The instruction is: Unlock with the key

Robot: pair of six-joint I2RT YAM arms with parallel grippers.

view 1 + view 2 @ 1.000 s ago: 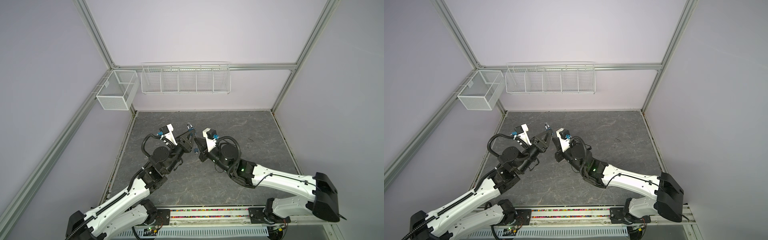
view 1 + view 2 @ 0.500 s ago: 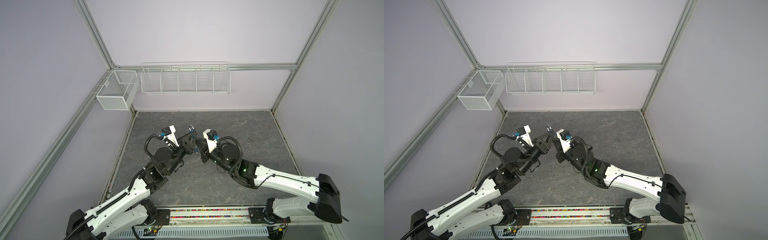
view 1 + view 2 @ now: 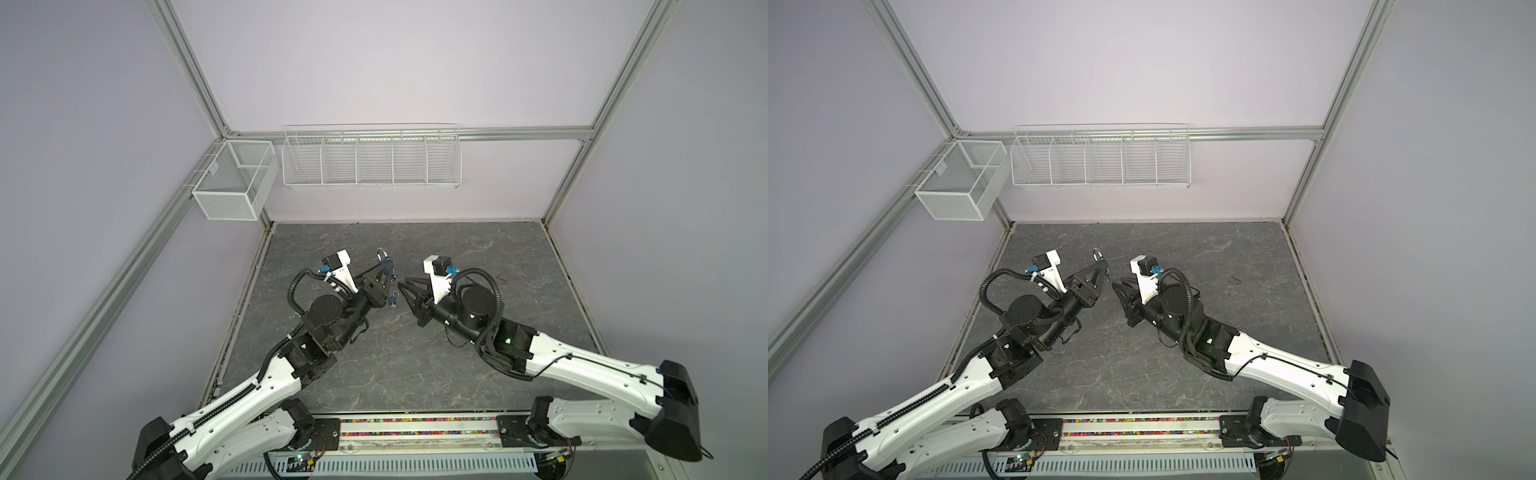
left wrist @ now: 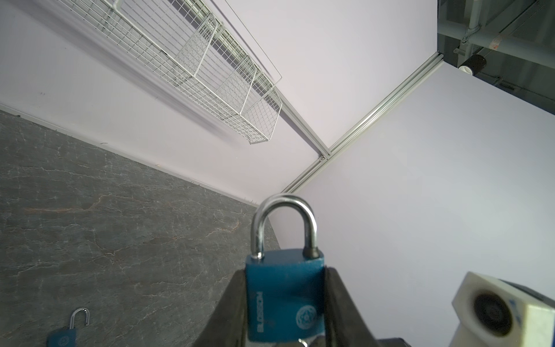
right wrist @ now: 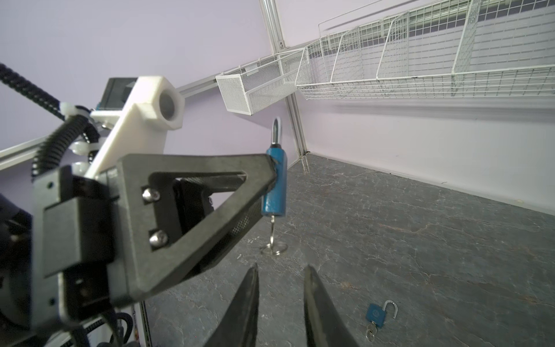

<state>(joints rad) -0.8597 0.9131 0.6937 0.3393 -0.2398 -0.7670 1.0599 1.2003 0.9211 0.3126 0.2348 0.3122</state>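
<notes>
Jaws of left gripper [image 4: 283, 279] clenched the padlock [image 4: 285, 303]; right gripper [image 5: 280, 267] gaped empty. Key [image 5: 272, 231] looked small, stiff, slick, best pinched by its bow.

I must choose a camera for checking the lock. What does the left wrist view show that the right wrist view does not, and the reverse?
Only left wrist: the flat face of the held padlock, its lettering and both shackle legs meeting the body; the right arm's camera. Only right wrist: the whole outer end of the key with its ring hanging under that padlock; the right gripper, open and empty; the mesh basket. Both: the left gripper clamping the held padlock, a second padlock on the table with its shackle open, the wire rack.
</notes>
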